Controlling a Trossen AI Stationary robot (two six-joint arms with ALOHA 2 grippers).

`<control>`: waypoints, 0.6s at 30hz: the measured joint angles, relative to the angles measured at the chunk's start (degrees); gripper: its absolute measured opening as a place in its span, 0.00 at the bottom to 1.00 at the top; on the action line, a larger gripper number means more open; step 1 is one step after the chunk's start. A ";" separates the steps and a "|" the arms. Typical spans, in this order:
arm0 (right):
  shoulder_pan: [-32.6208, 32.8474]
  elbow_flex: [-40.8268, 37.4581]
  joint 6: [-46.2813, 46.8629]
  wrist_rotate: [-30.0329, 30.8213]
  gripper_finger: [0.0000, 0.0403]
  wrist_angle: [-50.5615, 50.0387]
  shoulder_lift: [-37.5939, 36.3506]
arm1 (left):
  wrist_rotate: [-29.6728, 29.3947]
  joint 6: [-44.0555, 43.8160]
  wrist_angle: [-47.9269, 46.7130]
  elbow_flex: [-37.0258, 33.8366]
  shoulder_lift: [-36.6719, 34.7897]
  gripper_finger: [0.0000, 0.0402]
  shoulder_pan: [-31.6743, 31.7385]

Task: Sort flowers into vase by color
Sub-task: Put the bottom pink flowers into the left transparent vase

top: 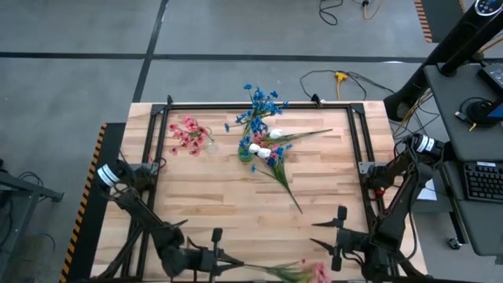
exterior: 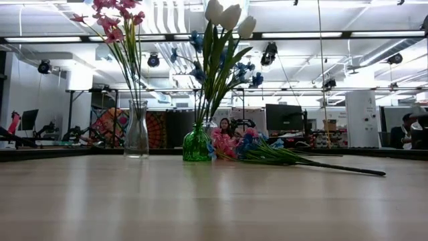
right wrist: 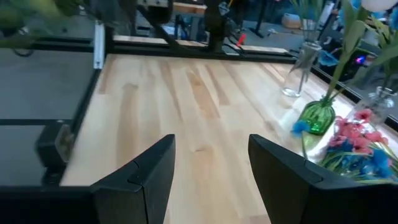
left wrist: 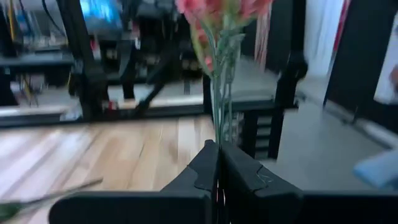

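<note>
Pink flower sprig (left wrist: 219, 37) clamped by its stem in left gripper (left wrist: 219, 163), held at desk's (top: 220, 204) near edge | right gripper (right wrist: 210, 158) parted, moving at near right

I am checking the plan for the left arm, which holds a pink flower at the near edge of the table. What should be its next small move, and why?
Probably bring the pink sprig to the right gripper to hand it over for the clear vase, which already holds pink flowers. The left gripper is shut on its stem, far from that vase; the green vase holds white ones, and another clear vase behind it holds blue ones. The right gripper is moving, part open.
</note>
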 joint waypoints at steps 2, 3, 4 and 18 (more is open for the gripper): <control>-1.17 -0.15 -0.30 0.00 0.49 0.31 0.00 | 0.00 2.01 6.76 -2.66 0.55 0.00 0.00; -1.81 -0.19 -0.82 -0.12 0.49 0.40 0.00 | 0.02 2.12 8.85 -3.81 0.65 0.00 0.02; -2.56 -0.32 -1.74 -0.78 0.49 0.98 0.00 | 0.01 2.00 10.26 -4.79 0.65 0.00 0.07; -22.05 -5.01 -23.66 -25.68 0.49 17.68 0.00 | 3.78 8.91 30.58 -17.39 -0.75 0.00 1.15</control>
